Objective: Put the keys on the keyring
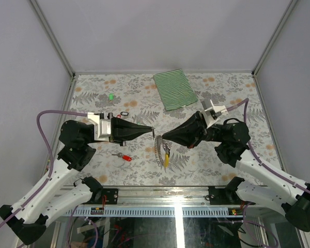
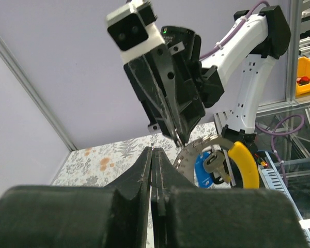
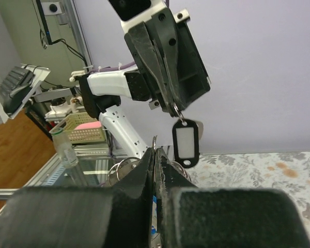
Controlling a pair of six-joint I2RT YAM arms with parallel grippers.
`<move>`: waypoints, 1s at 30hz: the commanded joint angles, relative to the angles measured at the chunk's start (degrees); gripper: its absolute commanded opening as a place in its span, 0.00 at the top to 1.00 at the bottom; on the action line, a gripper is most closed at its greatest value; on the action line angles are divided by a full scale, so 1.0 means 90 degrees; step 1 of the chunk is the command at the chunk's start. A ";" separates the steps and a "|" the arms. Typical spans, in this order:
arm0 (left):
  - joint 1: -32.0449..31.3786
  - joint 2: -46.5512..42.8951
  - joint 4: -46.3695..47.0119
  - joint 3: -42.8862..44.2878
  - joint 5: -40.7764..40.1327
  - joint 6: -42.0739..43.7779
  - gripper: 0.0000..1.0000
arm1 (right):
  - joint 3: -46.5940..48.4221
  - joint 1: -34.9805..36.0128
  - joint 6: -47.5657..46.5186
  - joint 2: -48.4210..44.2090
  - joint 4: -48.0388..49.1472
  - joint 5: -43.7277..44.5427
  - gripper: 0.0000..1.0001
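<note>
My right gripper is shut on the keyring, a silvery wire loop held above the table. In the left wrist view the keyring carries a blue-tag key and a yellow-tag key. My left gripper is shut on the small ring of a black-tag key, which hangs just left of the right gripper's tip. The two tips are a few centimetres apart. A red-tag key and a green tag lie on the table.
A green-striped folded cloth lies at the back centre. A small black tag lies on the floral table behind my left gripper. Enclosure walls and metal posts ring the table.
</note>
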 commanded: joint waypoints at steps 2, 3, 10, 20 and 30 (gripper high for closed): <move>-0.0032 -0.0155 0.0630 -0.0072 0.0140 -0.0333 1.00 | 0.0358 0.0039 0.0758 0.0237 0.0858 -0.0171 1.00; -0.0030 -0.0155 0.0633 -0.0076 0.0158 -0.0343 1.00 | 0.0371 0.0041 0.0789 0.0285 0.0887 -0.0168 1.00; -0.0033 -0.0098 0.0595 -0.0037 0.0284 -0.0334 1.00 | 0.0508 0.0041 0.1017 0.0459 0.1166 -0.0158 1.00; -0.0032 0.0077 0.0381 0.0165 0.0481 -0.0199 1.00 | 0.0552 0.0045 0.1062 0.0503 0.1131 -0.0119 1.00; -0.0035 0.0139 0.0420 0.0211 0.0516 -0.0228 1.00 | 0.0534 0.0046 0.1037 0.0556 0.0969 -0.0033 1.00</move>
